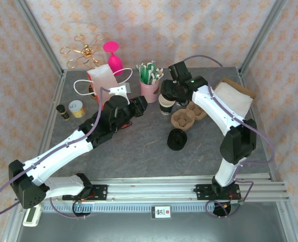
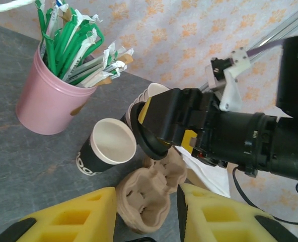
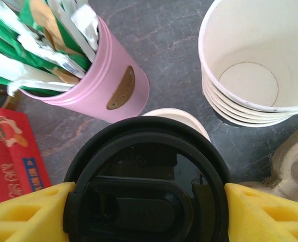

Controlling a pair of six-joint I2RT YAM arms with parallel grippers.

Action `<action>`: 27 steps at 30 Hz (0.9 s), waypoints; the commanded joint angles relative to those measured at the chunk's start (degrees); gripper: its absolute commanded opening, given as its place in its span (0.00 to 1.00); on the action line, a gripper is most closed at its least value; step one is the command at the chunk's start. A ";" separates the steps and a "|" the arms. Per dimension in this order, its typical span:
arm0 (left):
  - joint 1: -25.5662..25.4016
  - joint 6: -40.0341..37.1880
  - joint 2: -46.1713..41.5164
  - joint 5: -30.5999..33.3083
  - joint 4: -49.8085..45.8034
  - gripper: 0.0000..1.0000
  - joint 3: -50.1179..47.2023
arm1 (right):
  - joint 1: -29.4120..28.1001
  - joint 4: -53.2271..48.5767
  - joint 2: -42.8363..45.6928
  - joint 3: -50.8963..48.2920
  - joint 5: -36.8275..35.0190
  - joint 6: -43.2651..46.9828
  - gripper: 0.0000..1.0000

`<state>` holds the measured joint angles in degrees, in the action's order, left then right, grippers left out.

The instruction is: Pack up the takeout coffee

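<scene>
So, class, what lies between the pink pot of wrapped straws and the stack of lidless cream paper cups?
Bare grey tabletop, in the right wrist view.

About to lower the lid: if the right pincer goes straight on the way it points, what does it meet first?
Likely the open cup just beyond the black lid held in the right pincer; depth is unclear, and it looks slightly off-centre.

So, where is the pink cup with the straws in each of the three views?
Top external: the pink cup stands at back centre.
Left wrist: upper left.
Right wrist: upper left, behind the black lid.
Shared landmark: the lidless paper cup standing close beside it.
</scene>
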<state>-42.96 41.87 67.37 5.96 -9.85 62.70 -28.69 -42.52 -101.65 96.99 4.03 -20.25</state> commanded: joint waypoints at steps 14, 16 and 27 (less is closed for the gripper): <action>0.42 -3.46 -1.50 2.39 -2.26 0.36 -2.47 | -2.69 -5.48 -9.96 6.93 -10.31 4.11 0.71; 0.47 -3.46 -1.32 2.42 -2.52 0.36 -2.24 | -2.77 -5.12 -10.53 6.34 -10.28 4.41 0.71; 0.48 -3.45 -0.45 2.25 -2.38 0.36 -2.09 | -3.42 -4.33 -13.38 6.72 -9.69 5.92 0.72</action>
<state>-42.96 39.31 66.87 6.74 -11.25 60.88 -31.86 -46.28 -113.91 101.93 -4.16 -15.40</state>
